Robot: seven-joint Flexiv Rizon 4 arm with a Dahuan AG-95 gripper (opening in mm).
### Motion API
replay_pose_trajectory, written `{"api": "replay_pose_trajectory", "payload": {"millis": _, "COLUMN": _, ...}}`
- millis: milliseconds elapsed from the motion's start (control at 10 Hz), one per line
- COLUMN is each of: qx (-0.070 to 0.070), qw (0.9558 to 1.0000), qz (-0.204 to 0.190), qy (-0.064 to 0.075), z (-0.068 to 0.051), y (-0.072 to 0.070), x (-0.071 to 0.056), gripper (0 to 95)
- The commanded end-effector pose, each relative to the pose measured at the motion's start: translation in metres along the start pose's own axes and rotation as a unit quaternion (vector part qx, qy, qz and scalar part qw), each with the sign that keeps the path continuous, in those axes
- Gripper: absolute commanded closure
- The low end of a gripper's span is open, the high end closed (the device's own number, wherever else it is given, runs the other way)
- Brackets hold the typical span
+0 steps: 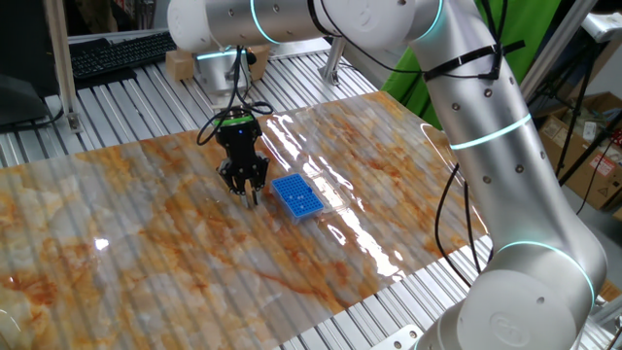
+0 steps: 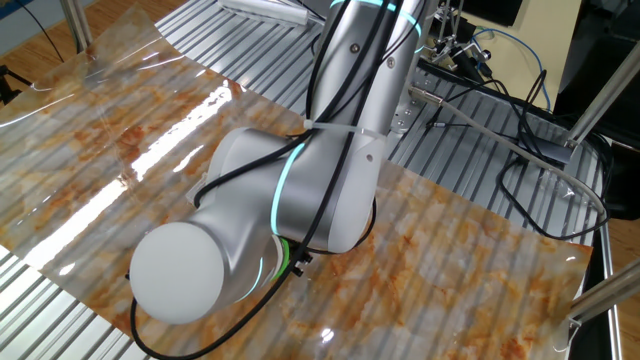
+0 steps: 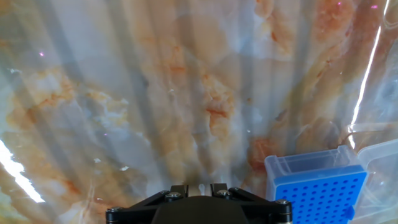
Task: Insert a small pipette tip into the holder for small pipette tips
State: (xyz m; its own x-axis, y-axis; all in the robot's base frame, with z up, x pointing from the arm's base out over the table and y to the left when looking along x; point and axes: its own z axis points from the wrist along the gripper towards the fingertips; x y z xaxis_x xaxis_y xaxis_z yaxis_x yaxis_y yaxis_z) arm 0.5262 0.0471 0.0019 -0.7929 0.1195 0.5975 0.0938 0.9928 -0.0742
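Marbled orange-and-grey sheet (image 1: 175, 243) is laid over a ribbed metal table (image 1: 369, 316); strong glare streaks are seen on the sheet in one fixed view and the other fixed view; a green cloth (image 1: 505, 58) and cardboard boxes (image 1: 593, 146) are seen behind the arm (image 1: 486, 126) in one fixed view; a dark keyboard (image 1: 121, 53) is seen at the table's far edge; cables (image 2: 520, 150) are strewn over the table in the other fixed view.

Gripper (image 1: 247, 187) is visible in one fixed view only as a small dark shape, pointing down close above the sheet; it is mostly hidden behind the arm's large joint in the other fixed view; in the hand view only the black base at the bottom edge is shown, with fingertips cut off; jaws appear narrowly set, nearly together; a thin pale thing seems to sit between them, but whether a pipette tip is pinched cannot be told; contact with the sheet cannot be told either.

Holder for small pipette tips (image 1: 296, 196) is seen as a small bright blue rectangular rack lying on the sheet just beside the gripper, apart from it; its top is a fine grid of tiny holes (image 3: 320, 196); in the hand view it is cut off by the lower edge at the right, with a clear wall rising around the blue grid; a clear plastic lid or box (image 3: 379, 155) is seen against its right side, partly out of frame; the holder is not visible in the other fixed view.
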Motion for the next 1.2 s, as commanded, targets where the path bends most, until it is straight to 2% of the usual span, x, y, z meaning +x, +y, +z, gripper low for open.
{"api": "replay_pose_trajectory", "payload": {"millis": 100, "qx": 0.0, "qw": 1.0, "qz": 0.0, "qy": 0.003, "z": 0.0005, "y": -0.0003, "x": 0.0001, "gripper": 76.0}}
{"api": "replay_pose_trajectory", "payload": {"millis": 900, "qx": 0.0, "qw": 1.0, "qz": -0.002, "qy": 0.006, "z": 0.003, "y": -0.0017, "x": 0.0024, "gripper": 76.0}}
{"api": "replay_pose_trajectory", "payload": {"millis": 1000, "qx": 0.0, "qw": 1.0, "qz": -0.004, "qy": 0.006, "z": 0.0031, "y": -0.0016, "x": 0.0024, "gripper": 95.0}}
{"api": "replay_pose_trajectory", "payload": {"millis": 1200, "qx": -0.001, "qw": 1.0, "qz": -0.006, "qy": 0.004, "z": 0.0031, "y": -0.0016, "x": 0.0023, "gripper": 95.0}}
